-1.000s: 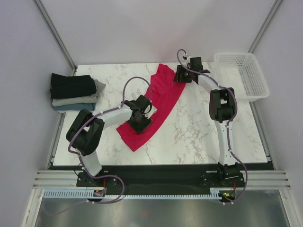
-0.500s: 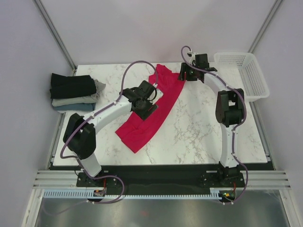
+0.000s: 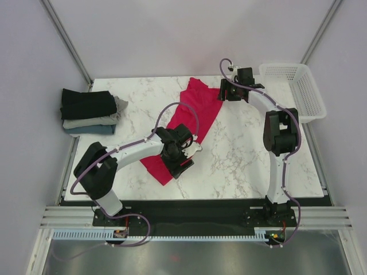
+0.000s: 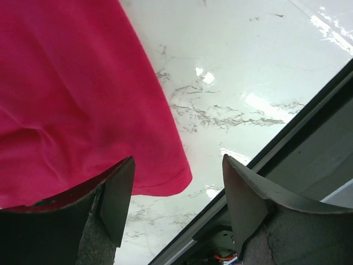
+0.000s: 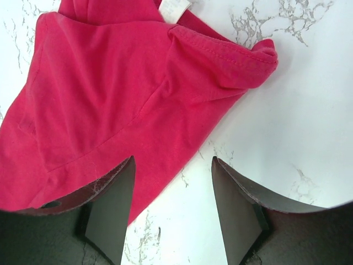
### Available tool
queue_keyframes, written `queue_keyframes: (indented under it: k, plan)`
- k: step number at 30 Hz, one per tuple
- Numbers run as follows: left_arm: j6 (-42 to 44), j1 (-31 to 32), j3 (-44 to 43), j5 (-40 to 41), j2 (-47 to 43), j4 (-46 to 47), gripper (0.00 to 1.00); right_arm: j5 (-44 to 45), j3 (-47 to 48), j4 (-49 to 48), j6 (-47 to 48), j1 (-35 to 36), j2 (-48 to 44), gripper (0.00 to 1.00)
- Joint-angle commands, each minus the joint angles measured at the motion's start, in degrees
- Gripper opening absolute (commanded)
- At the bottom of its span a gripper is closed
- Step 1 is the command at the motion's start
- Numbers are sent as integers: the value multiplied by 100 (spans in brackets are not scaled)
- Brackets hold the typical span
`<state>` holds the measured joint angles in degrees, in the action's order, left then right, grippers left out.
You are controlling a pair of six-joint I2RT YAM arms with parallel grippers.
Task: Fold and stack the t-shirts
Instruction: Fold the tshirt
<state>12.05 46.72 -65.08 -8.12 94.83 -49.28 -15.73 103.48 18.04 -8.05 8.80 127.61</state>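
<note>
A crimson-red t-shirt (image 3: pixel 195 114) lies as a long folded strip running diagonally from the far middle of the table toward the near left. My left gripper (image 3: pixel 183 163) hovers open over the strip's near end. In the left wrist view, the shirt's hem corner (image 4: pixel 71 94) lies just beyond the left gripper (image 4: pixel 176 193), with nothing between the fingers. My right gripper (image 3: pixel 221 91) is open beside the shirt's far end. In the right wrist view, the collar end of the shirt (image 5: pixel 121 94) lies ahead of the right gripper (image 5: pixel 172 193). A stack of folded t-shirts (image 3: pixel 88 103), black on top of grey-white and blue, sits far left.
A white mesh basket (image 3: pixel 293 86) stands at the far right corner. The near table edge (image 4: pixel 287 138) with its dark rail runs close behind the shirt's hem in the left wrist view. Bare marble (image 3: pixel 246 154) lies right of the shirt.
My left gripper swung from the shirt's middle down to its near end. The right gripper backed slightly off the far end. The shirt now lies straighter.
</note>
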Motion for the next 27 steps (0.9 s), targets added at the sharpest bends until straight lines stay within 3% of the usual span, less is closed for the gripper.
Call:
queue_keyframes:
  k: [1, 7, 13, 14, 21, 27]
  plan:
    - [-28, 13, 4, -603, 17, 94, 73, 114, 190, -143, 102, 17, 220, 66]
    - [-36, 30, -145, -1060, 782, 102, 73, 175, 497, -161, 128, 78, 721, 67]
    - [-89, 118, -751, -1174, 1626, 102, 78, 149, 1032, -222, 94, 105, 1291, 67]
    - [-115, 162, -865, -1235, 1722, 50, 84, 149, 1103, -231, 67, 113, 1353, 67]
    - [-195, 855, -2016, -1324, 2523, -266, 84, 43, 1771, -433, -117, 271, 1811, 66]
    - [-230, 1549, -2412, -1368, 2769, -398, 84, 96, 2316, -687, -328, 342, 2162, 67]
